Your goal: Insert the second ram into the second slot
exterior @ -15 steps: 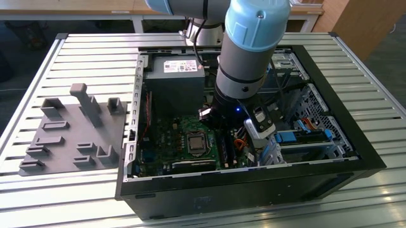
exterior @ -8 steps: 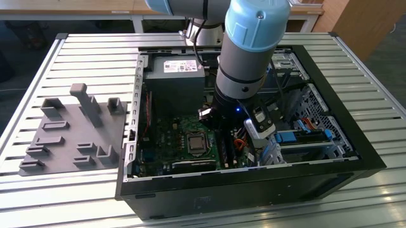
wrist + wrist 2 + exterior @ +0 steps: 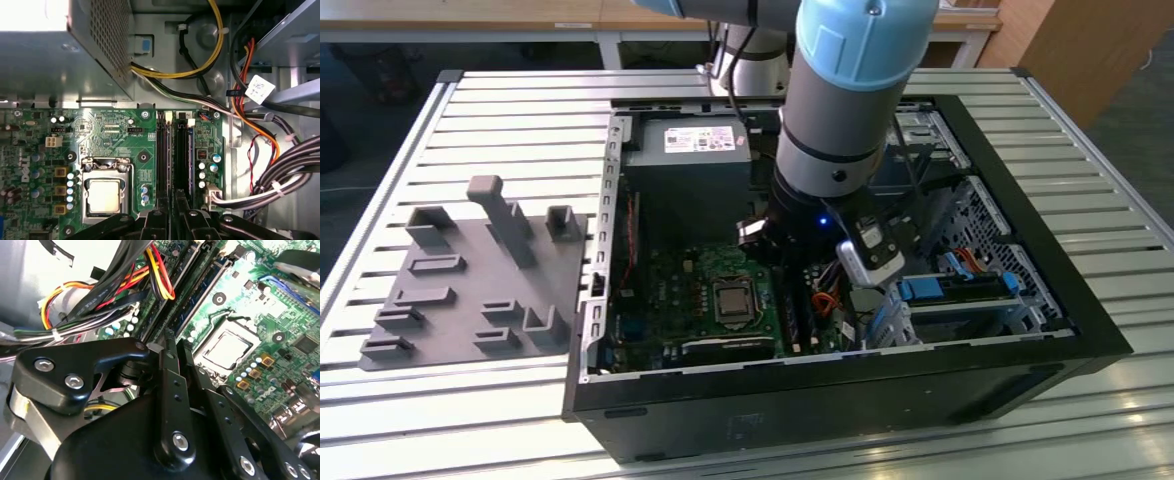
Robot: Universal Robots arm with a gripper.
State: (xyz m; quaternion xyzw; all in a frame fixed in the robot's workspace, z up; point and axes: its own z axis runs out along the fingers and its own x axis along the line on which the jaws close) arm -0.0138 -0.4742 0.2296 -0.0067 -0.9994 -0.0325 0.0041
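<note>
The open black metal computer case (image 3: 1067,300) lies on the slatted aluminium counter (image 3: 494,110), right of centre in the exterior view. The grey-and-blue robot arm (image 3: 847,110) reaches down into its middle. A grey plastic fixture plate (image 3: 467,290) sits at the exterior view's left.

In both wrist views the black gripper (image 3: 178,347) hangs low over the bank of long black memory slots (image 3: 170,155) on the green motherboard (image 3: 105,135). These slots run beside the silver square processor (image 3: 104,196). The fingers (image 3: 170,360) are drawn close together with only a slim dark gap, and I can make out nothing held between them.

I take the second ram to be the thin blue board edge (image 3: 190,160) standing in the slot nearest the row of round capacitors (image 3: 202,170). It runs just to one side of the fingertips. Whether it is pressed fully home, or its end latches are closed, cannot be told.

The likely faults:
- **Uneven seating:** a push landing off the stick's edge could seat one end and leave the other proud.
- **Strain on the board:** a tilted stick forced down would probably stress the slot or flex the motherboard.
- **Snagged wiring:** the bundle of red, yellow and black wires (image 3: 125,280) lies close to the slot ends. It could catch on the gripper's linkage.
</note>
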